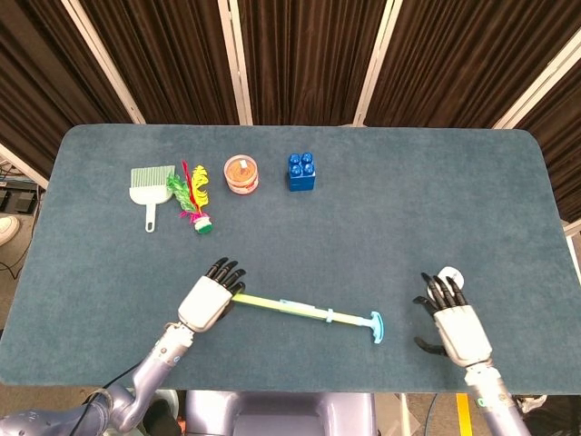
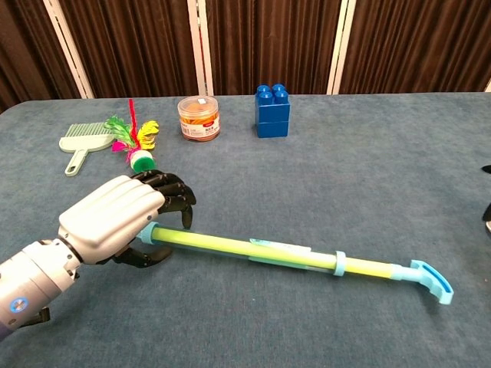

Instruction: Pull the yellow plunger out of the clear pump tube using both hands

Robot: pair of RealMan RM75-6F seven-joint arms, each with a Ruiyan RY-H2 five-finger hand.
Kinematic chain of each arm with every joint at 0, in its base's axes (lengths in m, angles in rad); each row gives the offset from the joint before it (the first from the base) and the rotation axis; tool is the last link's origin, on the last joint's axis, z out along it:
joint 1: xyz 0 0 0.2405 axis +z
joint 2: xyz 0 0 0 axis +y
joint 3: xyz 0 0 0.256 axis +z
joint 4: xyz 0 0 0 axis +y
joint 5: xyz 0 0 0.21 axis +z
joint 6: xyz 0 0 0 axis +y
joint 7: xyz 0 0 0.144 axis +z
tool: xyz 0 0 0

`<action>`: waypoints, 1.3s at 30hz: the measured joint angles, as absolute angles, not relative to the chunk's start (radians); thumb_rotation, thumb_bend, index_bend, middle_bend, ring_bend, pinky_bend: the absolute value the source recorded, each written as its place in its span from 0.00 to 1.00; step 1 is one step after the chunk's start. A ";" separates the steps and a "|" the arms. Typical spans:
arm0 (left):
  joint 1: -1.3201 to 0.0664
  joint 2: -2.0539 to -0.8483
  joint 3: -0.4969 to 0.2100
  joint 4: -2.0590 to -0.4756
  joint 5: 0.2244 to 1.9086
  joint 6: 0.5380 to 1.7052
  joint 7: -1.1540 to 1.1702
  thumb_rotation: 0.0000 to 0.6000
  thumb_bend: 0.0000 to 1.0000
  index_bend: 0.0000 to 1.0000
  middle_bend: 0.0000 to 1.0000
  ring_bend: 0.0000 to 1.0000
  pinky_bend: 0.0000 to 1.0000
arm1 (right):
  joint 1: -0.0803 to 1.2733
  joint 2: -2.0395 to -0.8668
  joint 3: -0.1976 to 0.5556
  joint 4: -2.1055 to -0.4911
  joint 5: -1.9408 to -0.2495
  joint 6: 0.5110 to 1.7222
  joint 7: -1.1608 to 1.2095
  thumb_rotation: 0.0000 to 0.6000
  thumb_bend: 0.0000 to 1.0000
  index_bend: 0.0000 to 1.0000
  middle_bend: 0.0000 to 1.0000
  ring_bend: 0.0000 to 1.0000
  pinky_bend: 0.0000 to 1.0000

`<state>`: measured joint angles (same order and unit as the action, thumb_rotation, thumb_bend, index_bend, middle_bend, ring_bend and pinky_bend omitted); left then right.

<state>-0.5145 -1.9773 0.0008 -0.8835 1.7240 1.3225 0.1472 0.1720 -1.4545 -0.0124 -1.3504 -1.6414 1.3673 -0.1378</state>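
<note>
A: Near edge of blue table [image 1: 381, 200], around the centre: clear pump tube [image 2: 230, 247] lying flat, yellow plunger [image 2: 367, 267] seated inside, light-blue handle [image 2: 431, 281] at the right-hand end.

B: Left hand [image 1: 211, 298]?

A: Placed over the tube's left end. In the chest view, dark fingers [image 2: 170, 193] curled down over the end cap, thumb beneath; wrapped around it, though tightness of hold not discernible.

B: Right hand [image 1: 452, 313]?

A: Moving palm-down over the table, well apart from the handle, to its right. Fingers extended and slightly spread, holding nothing. Just beyond the fingertips, a small white round object [image 1: 450, 274]; contact not determinable. Only a dark sliver at the chest view's right border.

B: Far side of the table?

A: In a row, left to right: pale green brush [image 1: 151, 187], feathered shuttlecock [image 1: 194, 198] with red, yellow and green plumes, round clear tub [image 1: 241, 174] with orange contents, blue building block [image 1: 301, 171]. All well apart from the tube.
</note>
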 measured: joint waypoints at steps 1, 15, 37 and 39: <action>-0.519 -1.980 0.001 -0.879 1.726 1.322 0.148 1.00 0.50 0.53 0.24 0.14 0.16 | 0.173 -1.464 -0.012 -1.346 -1.643 1.368 -0.146 1.00 0.21 0.34 0.00 0.00 0.00; -0.530 -1.984 0.005 -0.874 1.732 1.335 0.190 1.00 0.50 0.55 0.25 0.14 0.16 | 0.182 -1.498 0.005 -1.480 -1.631 1.366 -0.343 1.00 0.21 0.34 0.00 0.00 0.00; -0.557 -2.048 -0.039 -0.758 1.722 1.380 0.346 1.00 0.49 0.56 0.27 0.16 0.16 | 0.181 -1.572 -0.001 -1.683 -1.520 1.310 -0.631 1.00 0.21 0.34 0.00 0.00 0.00; -0.557 -2.056 -0.038 -0.753 1.719 1.378 0.343 1.00 0.49 0.56 0.27 0.16 0.16 | 0.180 -1.578 -0.004 -1.686 -1.514 1.309 -0.642 1.00 0.21 0.34 0.00 0.00 0.00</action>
<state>-0.5568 -2.0559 -0.0375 -0.7531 1.7186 1.3783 0.3429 0.1801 -1.5780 -0.0043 -1.6864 -1.5141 1.3089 -0.6422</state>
